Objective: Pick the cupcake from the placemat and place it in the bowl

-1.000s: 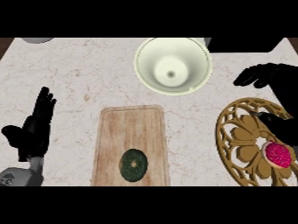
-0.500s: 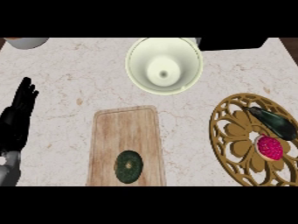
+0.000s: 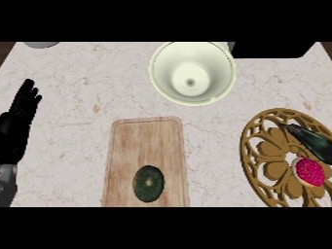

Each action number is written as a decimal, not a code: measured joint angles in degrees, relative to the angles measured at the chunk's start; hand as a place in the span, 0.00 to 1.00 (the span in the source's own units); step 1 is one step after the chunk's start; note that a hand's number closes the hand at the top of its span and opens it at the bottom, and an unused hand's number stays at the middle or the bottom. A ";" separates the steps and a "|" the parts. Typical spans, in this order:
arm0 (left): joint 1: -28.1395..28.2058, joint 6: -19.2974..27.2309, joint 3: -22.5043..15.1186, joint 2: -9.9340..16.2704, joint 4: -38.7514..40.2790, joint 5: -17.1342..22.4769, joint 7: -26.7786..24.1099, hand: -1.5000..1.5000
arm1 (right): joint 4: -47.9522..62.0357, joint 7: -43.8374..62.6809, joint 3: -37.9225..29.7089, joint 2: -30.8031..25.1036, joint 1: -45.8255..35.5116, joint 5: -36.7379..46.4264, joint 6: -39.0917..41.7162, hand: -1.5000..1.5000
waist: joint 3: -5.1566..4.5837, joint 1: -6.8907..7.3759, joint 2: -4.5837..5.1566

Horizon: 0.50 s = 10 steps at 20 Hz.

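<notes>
Cupcake lies touching dark eggplant on placemat.

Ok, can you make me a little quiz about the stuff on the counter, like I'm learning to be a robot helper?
1. Pick one: where is the pink cupcake sitting?
A. in the cream bowl
B. on the golden placemat
C. on the wooden cutting board
2. True or false: the cream bowl has nothing in it yet.
3. Fill the gap: the round dark green thing lies on the wooden ____.

Key: 1 B. 2 True. 3 cutting board.
</notes>
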 measured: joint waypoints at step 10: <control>0.06 -1.13 0.24 -1.22 -1.44 -1.44 1.10 0.50 | -6.12 9.99 6.49 -8.16 -8.04 2.99 5.36 0.00 | -0.12 1.38 0.18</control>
